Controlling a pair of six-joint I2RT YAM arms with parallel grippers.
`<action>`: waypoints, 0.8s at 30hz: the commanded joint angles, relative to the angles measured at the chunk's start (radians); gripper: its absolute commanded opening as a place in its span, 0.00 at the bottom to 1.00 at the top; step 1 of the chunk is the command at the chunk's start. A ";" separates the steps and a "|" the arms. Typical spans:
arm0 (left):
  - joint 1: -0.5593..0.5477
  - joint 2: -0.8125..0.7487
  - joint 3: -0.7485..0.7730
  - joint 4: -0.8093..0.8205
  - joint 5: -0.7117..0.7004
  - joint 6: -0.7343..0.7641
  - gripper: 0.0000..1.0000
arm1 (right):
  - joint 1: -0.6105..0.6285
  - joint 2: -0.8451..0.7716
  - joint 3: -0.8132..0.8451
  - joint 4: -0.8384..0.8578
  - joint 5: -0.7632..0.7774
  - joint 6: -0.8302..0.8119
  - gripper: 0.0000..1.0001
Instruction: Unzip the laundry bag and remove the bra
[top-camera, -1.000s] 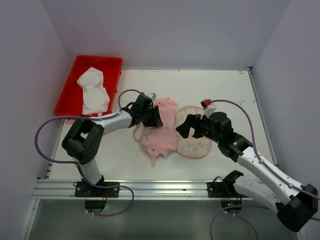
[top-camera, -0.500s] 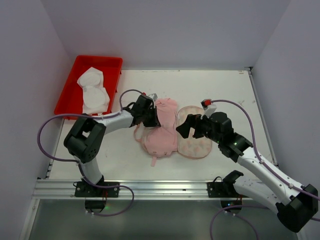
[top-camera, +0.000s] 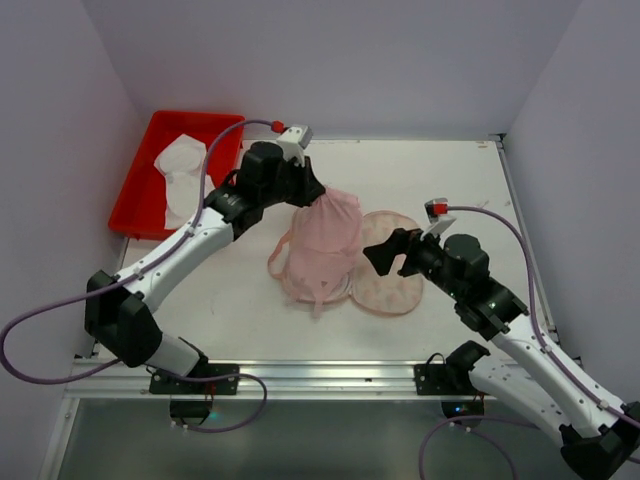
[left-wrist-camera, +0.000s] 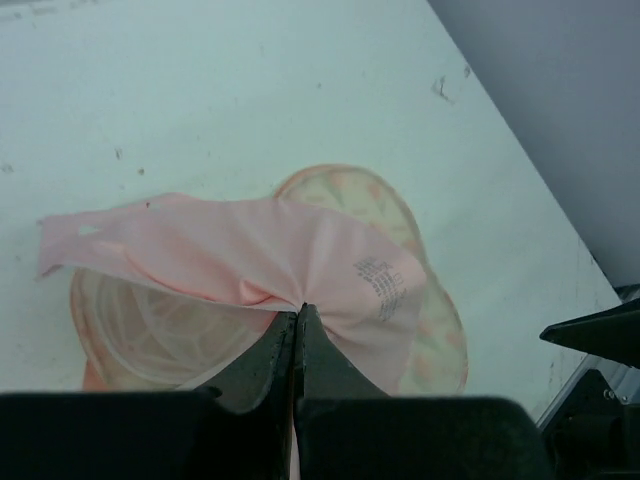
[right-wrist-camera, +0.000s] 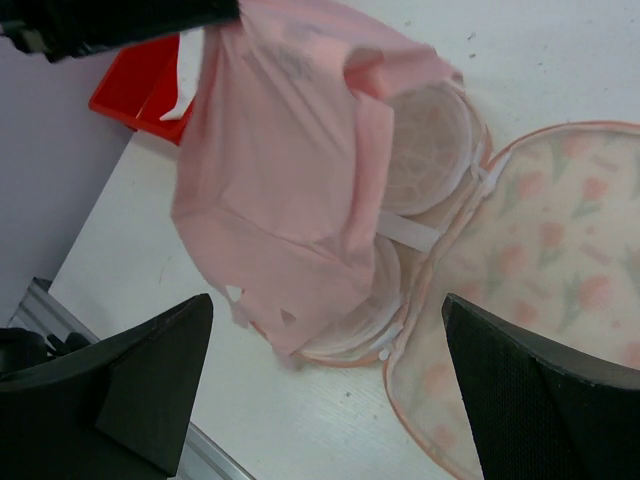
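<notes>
My left gripper (left-wrist-camera: 297, 312) is clamped on the bra (left-wrist-camera: 330, 270), which hangs below it, draping onto the unzipped laundry bag's (top-camera: 395, 285) left half. My right gripper (top-camera: 392, 250), wide open and empty, hovers nearer the bag.

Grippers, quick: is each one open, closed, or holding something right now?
Left gripper: shut on the pink bra, raised over the open laundry bag.
Right gripper: open, holding nothing.
</notes>
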 joint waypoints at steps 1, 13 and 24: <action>0.009 -0.061 0.112 -0.131 -0.062 0.149 0.00 | -0.003 -0.053 0.012 0.002 0.052 -0.016 0.99; 0.318 -0.037 0.531 -0.337 -0.211 0.502 0.00 | -0.003 -0.082 0.001 -0.007 0.094 -0.030 0.99; 0.626 0.287 0.875 -0.420 -0.092 0.760 0.00 | -0.003 0.031 0.050 0.019 0.046 -0.042 0.99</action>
